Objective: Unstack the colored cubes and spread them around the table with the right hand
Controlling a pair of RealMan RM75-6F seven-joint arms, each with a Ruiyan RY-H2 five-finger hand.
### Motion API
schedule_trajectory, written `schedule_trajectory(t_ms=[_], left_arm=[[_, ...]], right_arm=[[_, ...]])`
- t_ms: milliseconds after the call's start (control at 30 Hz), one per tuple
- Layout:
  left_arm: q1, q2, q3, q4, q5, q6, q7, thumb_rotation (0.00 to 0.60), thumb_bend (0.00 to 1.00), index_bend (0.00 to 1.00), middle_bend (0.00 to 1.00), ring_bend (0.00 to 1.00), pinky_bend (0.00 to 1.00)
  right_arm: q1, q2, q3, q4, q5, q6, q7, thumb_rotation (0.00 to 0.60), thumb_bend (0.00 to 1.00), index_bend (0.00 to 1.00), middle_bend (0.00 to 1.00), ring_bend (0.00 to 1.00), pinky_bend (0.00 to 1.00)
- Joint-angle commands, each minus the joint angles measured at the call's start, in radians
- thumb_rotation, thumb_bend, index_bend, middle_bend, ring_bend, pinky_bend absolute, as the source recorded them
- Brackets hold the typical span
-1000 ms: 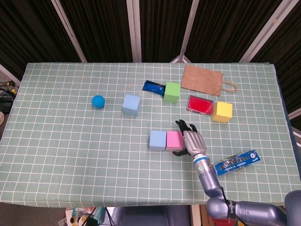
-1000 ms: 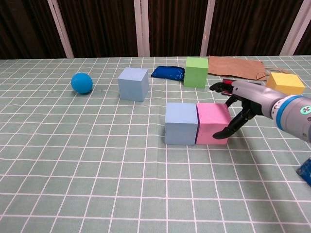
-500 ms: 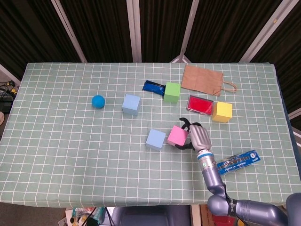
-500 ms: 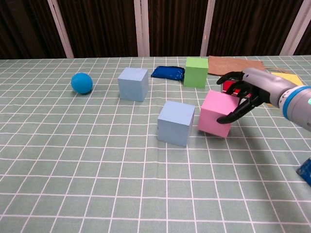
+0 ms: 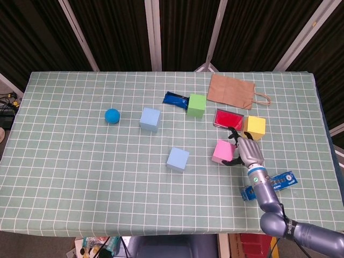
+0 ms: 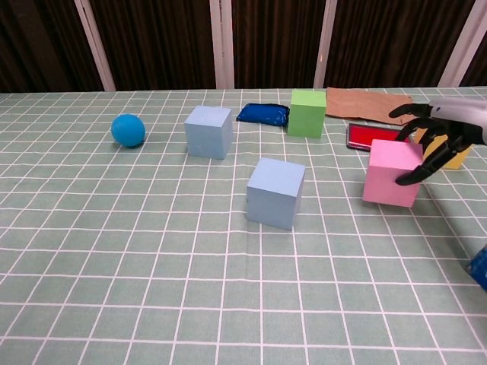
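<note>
beside the red packet (image 5: 229, 119) and yellow cube (image 5: 253, 128), the right hand (image 5: 249, 152) has its fingers (image 6: 417, 174) clasped on the pink cube (image 6: 391, 182). it is plain and tilted.

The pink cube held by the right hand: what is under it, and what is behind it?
The pink cube, gripped by the right hand, has green checked tablecloth beneath it. Behind lie a red flat case and a yellow cube, partly covered.

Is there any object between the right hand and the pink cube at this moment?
Nothing visible. The right hand already grips the pink cube, thumb on its front and fingers at its back. The yellow cube and red box sit close behind it.
</note>
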Motion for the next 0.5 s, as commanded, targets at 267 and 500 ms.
schedule_trajectory(t_ms=[267,500], left_arm=[[0.003,0.008,-0.006,0.01,-0.006,-0.001,-0.028,0.6,0.29,0.15,0.0,0.0,0.01],[-0.001,0.003,-0.001,0.022,0.03,0.004,-0.03,0.6,0.29,0.15,0.0,0.0,0.01]], right_arm=[[0.009,0.192,-0.054,-0.131,-0.049,-0.042,-0.028,0.6,0.06,0.0,0.0,0.0,0.0],[-0.184,0.377,-0.115,-0.336,-0.236,0.219,0.036,0.6,0.05,0.0,0.0,0.03,0.0]])
